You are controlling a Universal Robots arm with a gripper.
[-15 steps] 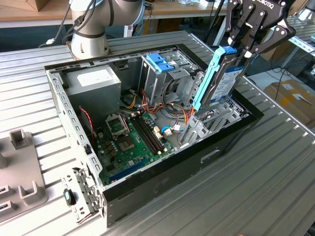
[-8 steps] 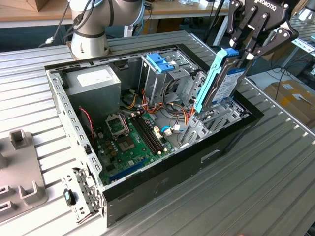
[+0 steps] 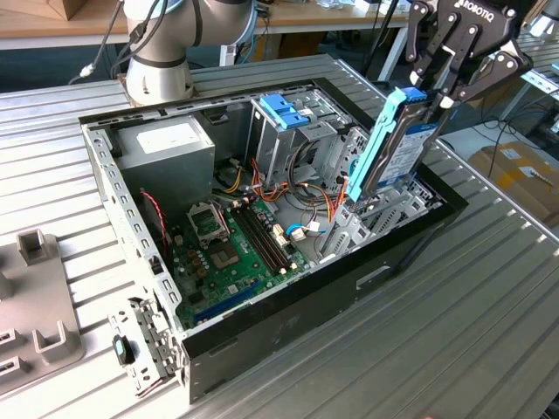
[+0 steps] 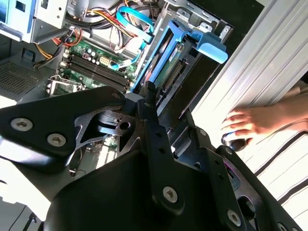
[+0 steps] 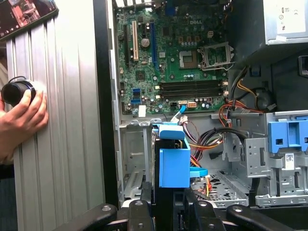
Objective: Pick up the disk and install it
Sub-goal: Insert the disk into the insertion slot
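Observation:
The disk stands on edge, a silver drive with a white and blue label and a blue plastic frame. My gripper is shut on its upper end, at the exterior view's right side of the open computer case. The disk's lower end reaches down among the metal drive bay brackets by the case's right wall. In the second wrist view the disk extends from the gripper toward the bay. In the first wrist view its blue frame rises straight out of the gripper.
Inside the case lie the green motherboard, a grey power supply box and a metal cage with a blue handle. Orange cables run near the bay. A person's hand rests on a black knob outside the case. Grey fixtures sit at the left.

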